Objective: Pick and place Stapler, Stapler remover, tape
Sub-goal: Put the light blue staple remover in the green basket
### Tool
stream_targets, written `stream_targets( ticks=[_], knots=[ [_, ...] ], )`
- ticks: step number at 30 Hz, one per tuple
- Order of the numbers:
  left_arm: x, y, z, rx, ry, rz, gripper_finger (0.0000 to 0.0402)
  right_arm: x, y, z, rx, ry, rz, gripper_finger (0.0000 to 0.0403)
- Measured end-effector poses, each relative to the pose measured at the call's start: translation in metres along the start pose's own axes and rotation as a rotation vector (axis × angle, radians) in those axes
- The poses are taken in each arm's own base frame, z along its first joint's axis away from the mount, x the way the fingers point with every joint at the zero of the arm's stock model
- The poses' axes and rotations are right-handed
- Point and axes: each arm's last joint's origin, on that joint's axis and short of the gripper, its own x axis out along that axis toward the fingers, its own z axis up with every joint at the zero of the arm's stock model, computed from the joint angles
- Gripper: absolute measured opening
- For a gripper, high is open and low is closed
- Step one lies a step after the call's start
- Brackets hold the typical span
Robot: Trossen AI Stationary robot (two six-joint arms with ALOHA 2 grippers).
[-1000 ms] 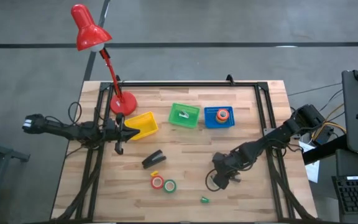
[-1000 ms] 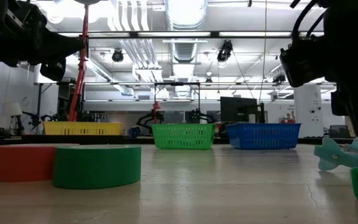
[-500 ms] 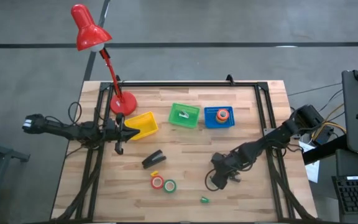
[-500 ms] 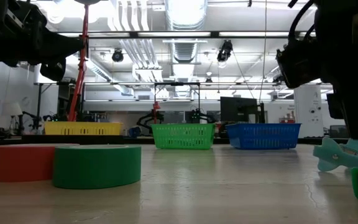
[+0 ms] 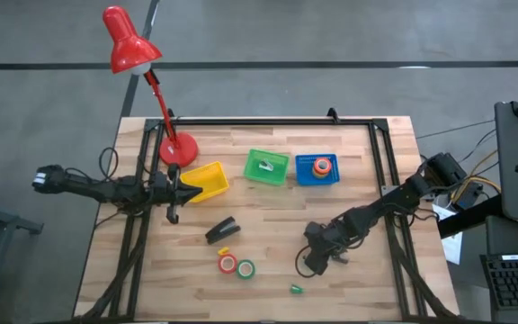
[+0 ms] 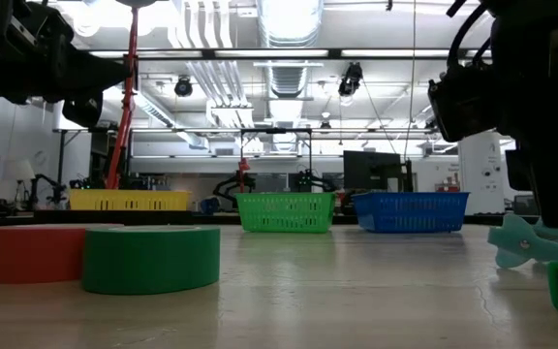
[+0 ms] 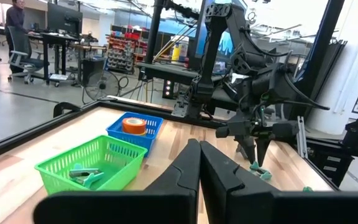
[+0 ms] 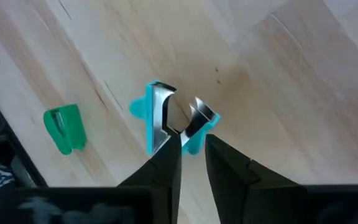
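Lower now, my right gripper straddles the teal-handled steel claw staple remover, fingers narrowly parted for the pinch.

Overhead camera straight down, low camera level across table, wrist cameras close, all sharing the tabletop

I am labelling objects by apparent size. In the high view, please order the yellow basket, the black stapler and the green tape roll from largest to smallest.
1. Yellow basket: clearly the largest.
2. Stapler: long and narrow, smaller than the basket.
3. Green tape roll: the smallest, a small ring beside the red roll.
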Motion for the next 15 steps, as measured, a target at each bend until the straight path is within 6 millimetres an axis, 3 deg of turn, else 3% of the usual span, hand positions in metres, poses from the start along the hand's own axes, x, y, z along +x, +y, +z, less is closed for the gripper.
stream_targets(
  ticks=[15],
  knots=[
    [0.0000, 0.0000, 0.0001, 0.000, 0.000, 0.000, 0.0010, -0.0001, -0.0002, 0.0009, -0.047, -0.031, -0.012, 0.0009]
  ],
)
